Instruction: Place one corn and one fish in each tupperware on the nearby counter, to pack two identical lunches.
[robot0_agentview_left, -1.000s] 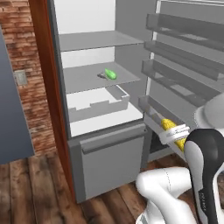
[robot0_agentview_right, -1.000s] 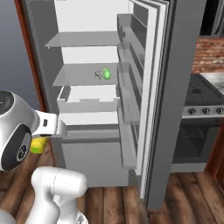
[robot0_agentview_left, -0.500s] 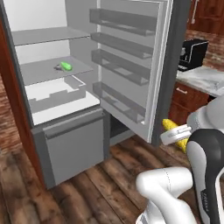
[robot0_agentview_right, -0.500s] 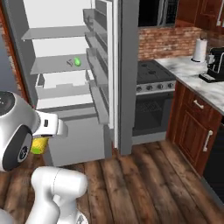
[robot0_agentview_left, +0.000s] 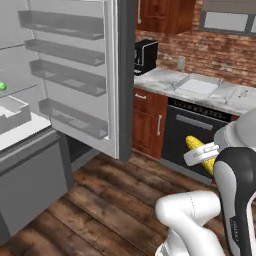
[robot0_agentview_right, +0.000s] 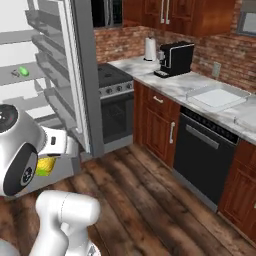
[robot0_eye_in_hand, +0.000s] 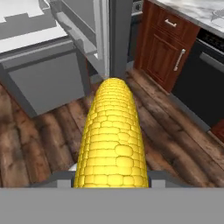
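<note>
My gripper (robot0_eye_in_hand: 111, 176) is shut on a yellow corn (robot0_eye_in_hand: 112, 140) with bumpy kernels, held out in front of me above the wooden floor. The same yellow corn (robot0_agentview_left: 198, 146) sticks out of the gripper (robot0_agentview_left: 201, 154) by my forearm, and it shows again as the corn (robot0_agentview_right: 46, 166) low at the left. A green corn (robot0_agentview_right: 23, 71) lies on a fridge shelf, with a tiny dark fish (robot0_agentview_right: 15, 74) just left of it. Two pale tupperware trays, one tupperware (robot0_agentview_left: 197, 85) and a second tupperware (robot0_agentview_left: 246, 93), sit on the marbled counter (robot0_agentview_left: 160, 77); the farther tupperware is empty.
The open fridge door (robot0_agentview_left: 122, 75) with its racks stands between the fridge and the cabinets. A black coffee machine (robot0_agentview_right: 175, 57) and a paper towel roll (robot0_agentview_right: 150, 48) stand on the counter, beside a stove (robot0_agentview_right: 112, 75). A black dishwasher (robot0_agentview_right: 205, 155) sits under the tupperware.
The base has turned right, so the fridge has slid to the left and the counter with the trays has come into view. The yellow corn stays in the gripper.
</note>
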